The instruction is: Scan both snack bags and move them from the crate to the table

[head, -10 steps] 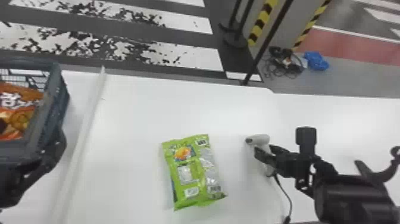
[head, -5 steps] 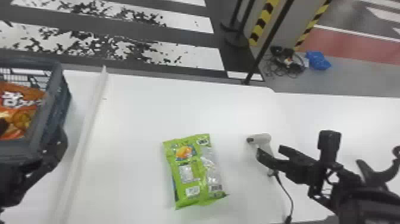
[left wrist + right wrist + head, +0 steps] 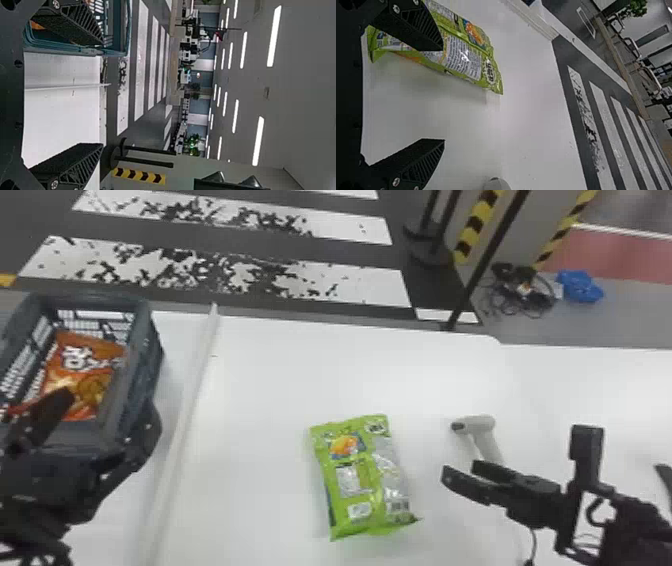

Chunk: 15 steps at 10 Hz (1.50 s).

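And here's the green bag [image 3: 362,477] lying flat on the surface [image 3: 275,380], well in from the far edge, while the orange bag [image 3: 82,375] lies in the crate [image 3: 145,355] at the surface's left side. Left fingers [image 3: 75,162] spread wide by the crate's near end, nothing gripped; right fingers [image 3: 421,162] wide and empty too, to the right of the green bag, near the scanner [image 3: 482,423]. Green looks the next pick, and it should be a featherweight: soft, slick film, probably puffed with air over brittle snacks. Best hold? A light pinch across the narrow middle, or on a sealed end; squeeze hard and the contents may crumble, too shallow and that glossy wrap could slide free.
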Motion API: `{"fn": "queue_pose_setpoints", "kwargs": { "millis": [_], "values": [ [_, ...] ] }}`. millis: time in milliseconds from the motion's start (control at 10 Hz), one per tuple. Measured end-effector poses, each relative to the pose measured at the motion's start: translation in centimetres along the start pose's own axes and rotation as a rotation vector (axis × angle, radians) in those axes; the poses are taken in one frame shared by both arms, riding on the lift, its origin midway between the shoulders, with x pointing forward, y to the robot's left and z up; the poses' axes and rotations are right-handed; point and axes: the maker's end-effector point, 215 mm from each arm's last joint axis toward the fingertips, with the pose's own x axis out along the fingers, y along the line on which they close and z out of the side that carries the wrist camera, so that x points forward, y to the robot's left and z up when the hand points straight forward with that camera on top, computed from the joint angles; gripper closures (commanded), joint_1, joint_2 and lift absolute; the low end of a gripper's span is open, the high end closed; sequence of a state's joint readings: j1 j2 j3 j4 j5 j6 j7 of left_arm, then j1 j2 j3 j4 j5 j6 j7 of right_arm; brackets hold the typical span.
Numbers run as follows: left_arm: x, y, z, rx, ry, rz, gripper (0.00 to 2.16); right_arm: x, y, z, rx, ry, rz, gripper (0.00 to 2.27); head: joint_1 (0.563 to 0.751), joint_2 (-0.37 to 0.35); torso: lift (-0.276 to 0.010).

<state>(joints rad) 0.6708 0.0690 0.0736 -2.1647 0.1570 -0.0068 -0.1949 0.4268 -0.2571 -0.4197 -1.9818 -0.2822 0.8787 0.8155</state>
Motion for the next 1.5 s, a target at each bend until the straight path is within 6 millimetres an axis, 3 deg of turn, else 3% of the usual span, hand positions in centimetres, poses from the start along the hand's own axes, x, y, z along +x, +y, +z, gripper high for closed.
{"fn": "queue_pose_setpoints", "kwargs": {
  "millis": [400,900,1000,1100,1200,1500],
  "values": [
    [0.1,-0.1,-0.1,-0.001,0.001,-0.002,0.08,2.8,5.0,-3.4,-0.033,0.130,0.169,0.09,0.695,-0.047,-0.088],
    [-0.1,0.0,-0.3,-0.002,0.003,-0.002,0.08,6.1,8.4,-7.2,-0.139,0.276,0.229,0.09,0.695,0.037,-0.088],
    [-0.1,0.0,-0.3,-0.001,0.003,-0.002,0.08,6.6,8.5,-7.9,-0.160,0.297,0.222,0.34,0.695,0.042,-0.088],
    [-0.1,0.0,-0.3,-0.001,0.003,-0.002,0.08,7.1,8.4,-8.5,-0.188,0.315,0.212,1.51,0.695,0.047,-0.088],
    [-0.1,0.0,-0.3,0.000,0.003,-0.003,0.08,7.5,8.3,-8.8,-0.222,0.329,0.199,2.26,0.695,0.051,-0.088],
    [-0.1,0.0,-0.3,-0.001,0.003,-0.002,0.08,7.5,8.1,-8.7,-0.263,0.335,0.174,2.26,0.695,0.048,-0.088]
  ]
}}
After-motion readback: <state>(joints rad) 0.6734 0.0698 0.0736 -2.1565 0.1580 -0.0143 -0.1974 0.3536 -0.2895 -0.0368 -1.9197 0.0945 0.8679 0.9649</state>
